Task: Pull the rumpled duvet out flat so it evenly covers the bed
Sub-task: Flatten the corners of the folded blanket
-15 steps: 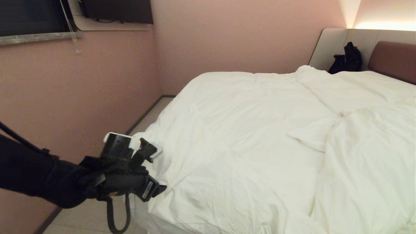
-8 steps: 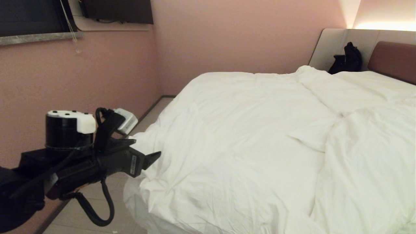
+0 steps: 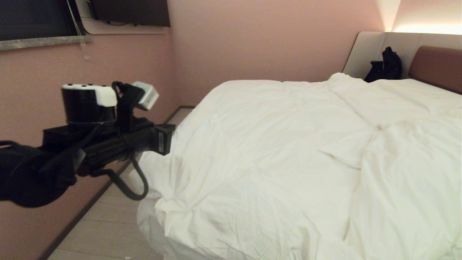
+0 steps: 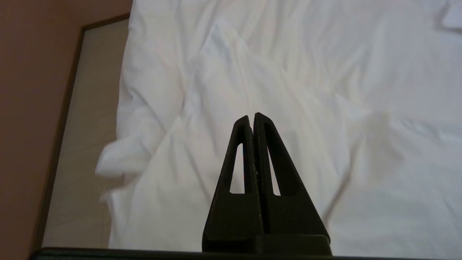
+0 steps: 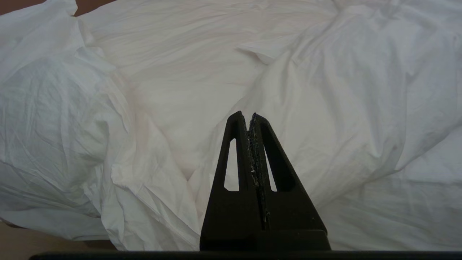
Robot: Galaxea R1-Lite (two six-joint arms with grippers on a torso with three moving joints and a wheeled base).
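Left gripper (image 3: 166,139) at mid-left of the head frame, raised beside the duvet's left edge. In the left wrist view its fingers (image 4: 252,124) are pressed flat together, tips meeting, no cloth between them; it hangs over the duvet, holding nothing.

Right gripper (image 5: 249,121) not in the head frame. Its wrist view shows both fingers closed tip to tip, empty, above rumpled white folds.

Duvet (image 3: 288,151) fills the centre and right of the head frame, lying over the bed (image 3: 151,231). Creased all over. Lower-left corner bunched and hanging down the bed's side towards the floor (image 3: 104,231). A folded-over flap sits right of centre; a thick ridge runs down the right side.

Far end, upper right: headboard (image 3: 436,66), beige panel with a brown pad. A black bag (image 3: 386,65) leans against it, just past the duvet's far edge.

Pink wall (image 3: 252,39) behind; dark window (image 3: 36,18) at upper left.
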